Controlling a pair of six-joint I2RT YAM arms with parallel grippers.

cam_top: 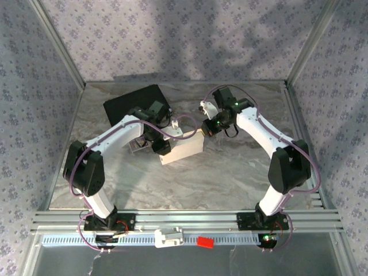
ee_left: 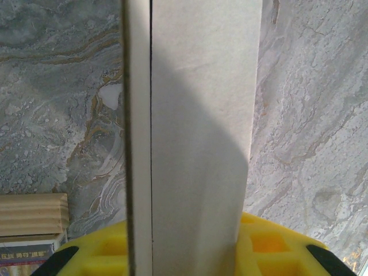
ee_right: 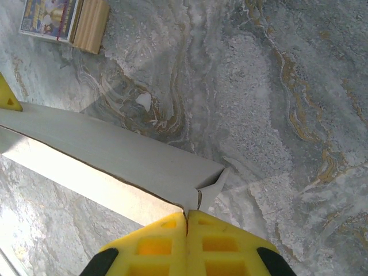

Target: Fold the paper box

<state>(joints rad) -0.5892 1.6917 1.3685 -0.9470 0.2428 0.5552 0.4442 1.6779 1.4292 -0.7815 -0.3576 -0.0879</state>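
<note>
Table (cam_top: 230, 172): grey marble-pattern top, with an aluminium rail (cam_top: 190, 220) along the near edge and walls (cam_top: 172, 34) papered in a small purple floral print on the other three sides. Black case (cam_top: 129, 103) lies flat at far left of the top, set at an angle; nearer than it, a pale grooved wooden block (ee_right: 92, 26) lies touching a small printed card (ee_right: 46, 17) with coloured artwork, text too small to read. On the near rail, a white part (cam_top: 168, 237) sits near a red part (cam_top: 205, 242), not touching; small white fleck (ee_right: 144, 102) on the tabletop.

Grey marbled table (cam_top: 230, 172), black case (cam_top: 129, 102) lying far left, printed card (ee_right: 47, 14) beside a wooden block (ee_right: 92, 26)
</note>
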